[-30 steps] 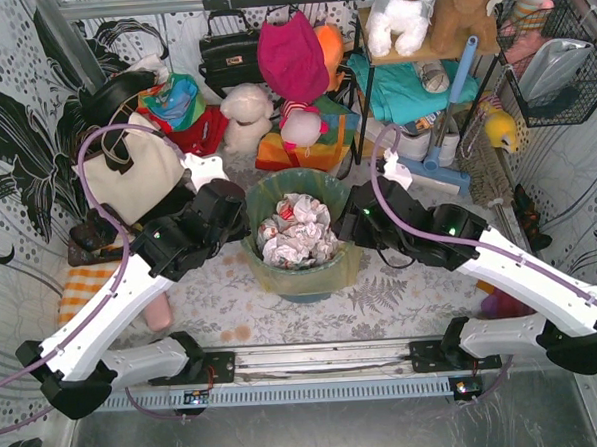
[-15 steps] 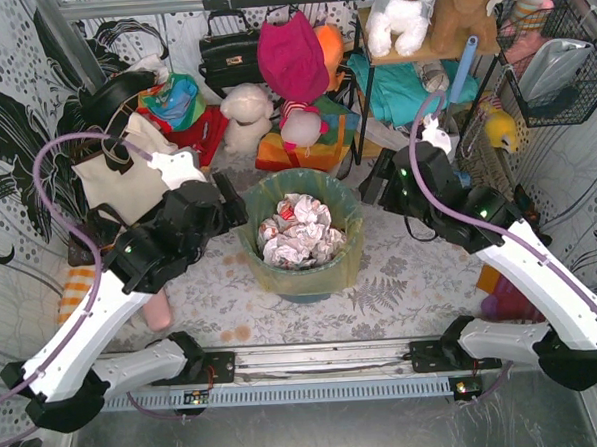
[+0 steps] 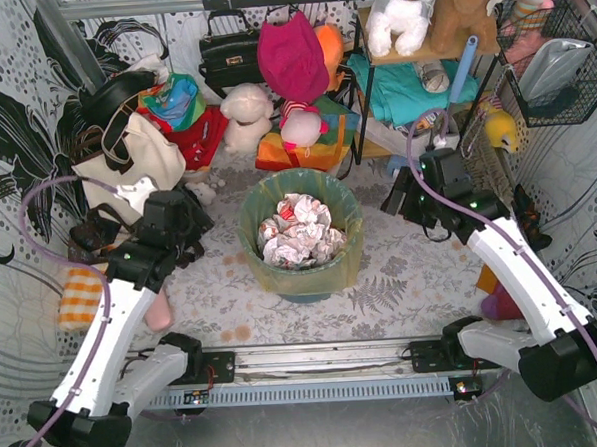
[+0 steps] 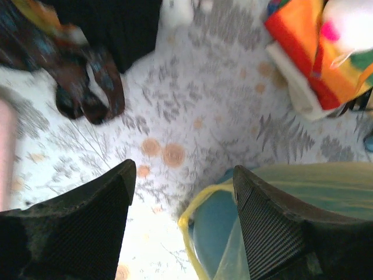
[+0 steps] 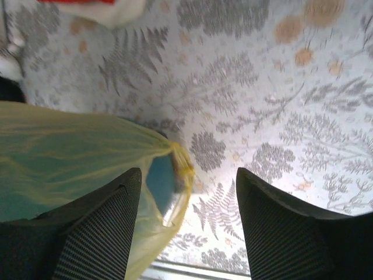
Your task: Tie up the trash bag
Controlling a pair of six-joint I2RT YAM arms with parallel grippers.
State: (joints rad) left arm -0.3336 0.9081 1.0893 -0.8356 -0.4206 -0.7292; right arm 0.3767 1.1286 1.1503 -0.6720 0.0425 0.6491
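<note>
I see bag (image 3: pixel 281 272) sitting in bucket (image 3: pixel 312 295). Bag top folded out over bucket rim, mouth wide, not tied. Crumpled paper (image 3: pixel 297 229) inside bag. Left gripper (image 4: pixel 183 186) off to left of bucket, not touching it; fingers (image 4: pixel 87 224) spread apart, nothing held. Right gripper (image 5: pixel 189 181) off to right of bucket, not touching it; fingers (image 5: pixel 285 227) spread apart too, nothing held. Both wrist views look down by bucket side: yellow bag edge over blue wall, leafy cloth (image 5: pixel 262 116) under bucket.
</note>
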